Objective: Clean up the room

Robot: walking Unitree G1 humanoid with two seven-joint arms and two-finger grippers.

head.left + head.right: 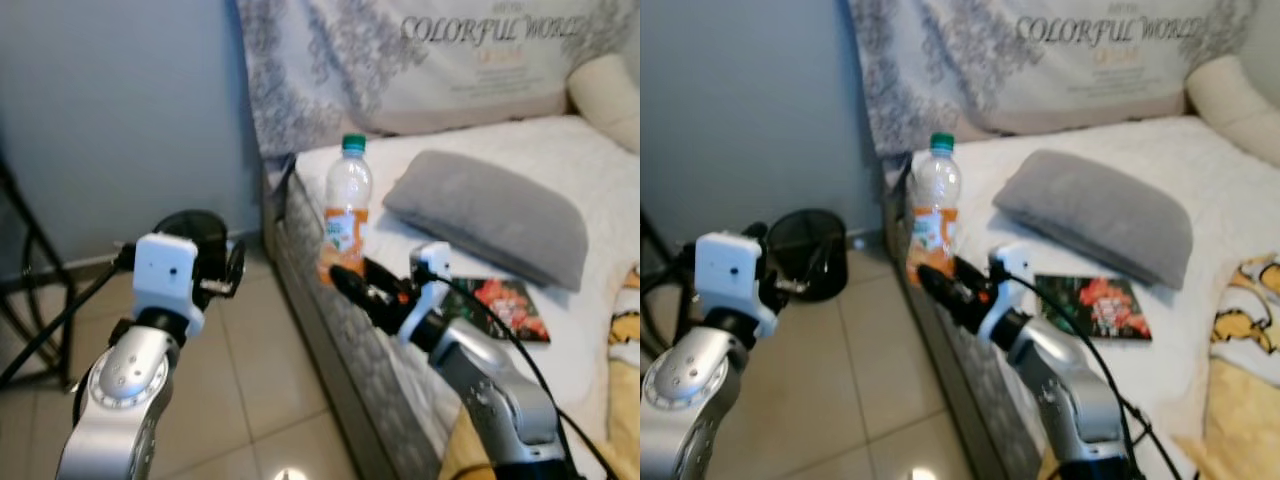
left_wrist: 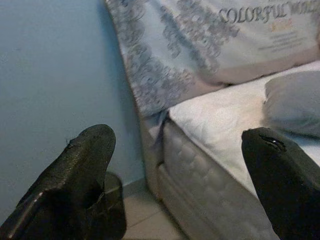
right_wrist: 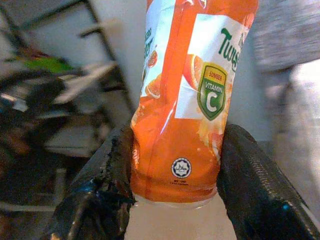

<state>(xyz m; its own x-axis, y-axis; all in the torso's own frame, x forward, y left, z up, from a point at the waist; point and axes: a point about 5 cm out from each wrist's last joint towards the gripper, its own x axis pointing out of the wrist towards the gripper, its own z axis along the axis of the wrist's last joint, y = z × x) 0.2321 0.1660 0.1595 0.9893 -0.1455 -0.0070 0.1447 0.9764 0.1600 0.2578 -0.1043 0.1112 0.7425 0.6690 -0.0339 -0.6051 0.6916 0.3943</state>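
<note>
Plastic bottle with green cap and orange label (image 1: 346, 205) is held upright in the air in front of the mattress edge (image 1: 330, 330), right gripper (image 3: 175, 172) clenched on its base. Left gripper (image 2: 182, 175) hangs wide apart over the floor near a black bin (image 1: 807, 250)

Grey-blue wall (image 1: 120, 110) at left, beige tile floor (image 1: 250, 400), bed (image 1: 560, 150) w/ white sheet at right.

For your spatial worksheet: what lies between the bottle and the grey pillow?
Bare white bed sheet, seen in the left eye view, separates bottle from grey pillow.
</note>
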